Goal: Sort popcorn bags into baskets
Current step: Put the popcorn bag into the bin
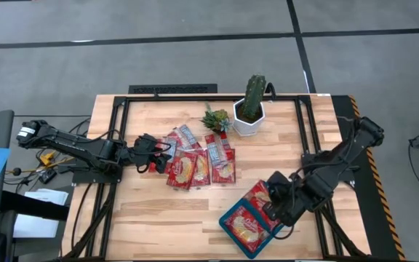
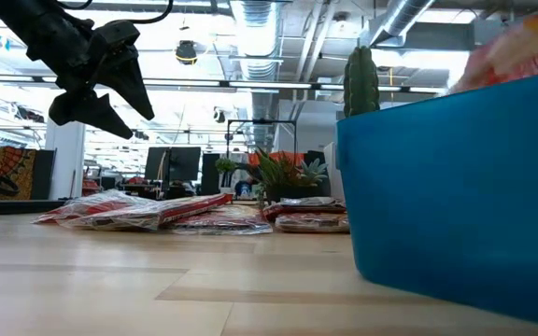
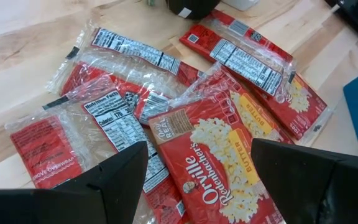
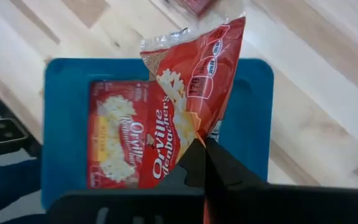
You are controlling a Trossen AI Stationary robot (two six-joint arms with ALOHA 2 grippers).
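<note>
Several red popcorn bags [image 1: 195, 166] lie flat in an overlapping pile on the table's middle, some picture side up and some label side up [image 3: 216, 149]. My left gripper [image 1: 160, 155] hovers open well above the pile's left end [image 2: 101, 89], its fingers either side of a yellow-pictured bag, touching nothing. The teal-blue basket [image 1: 225, 220] sits near the table's near right edge [image 2: 456, 187], with one bag [image 4: 123, 143] lying flat in it. My right gripper [image 1: 271, 198] is above the basket, shut on another popcorn bag [image 4: 191, 68]. My right gripper pinches the bag at a narrow edge [image 4: 197, 132] between its two fingers, coming from above and the right. The bag stretches away from the fingers, tilted over the basket and over the bag in it. Whether its far end touches anything cannot be told.
A tall cactus in a white hexagonal pot [image 1: 250, 115] stands at the table's far side, and a small green spiky plant [image 1: 215, 118] sits to its left, just behind the pile. Bare wood lies between the pile and the basket [image 1: 195, 211].
</note>
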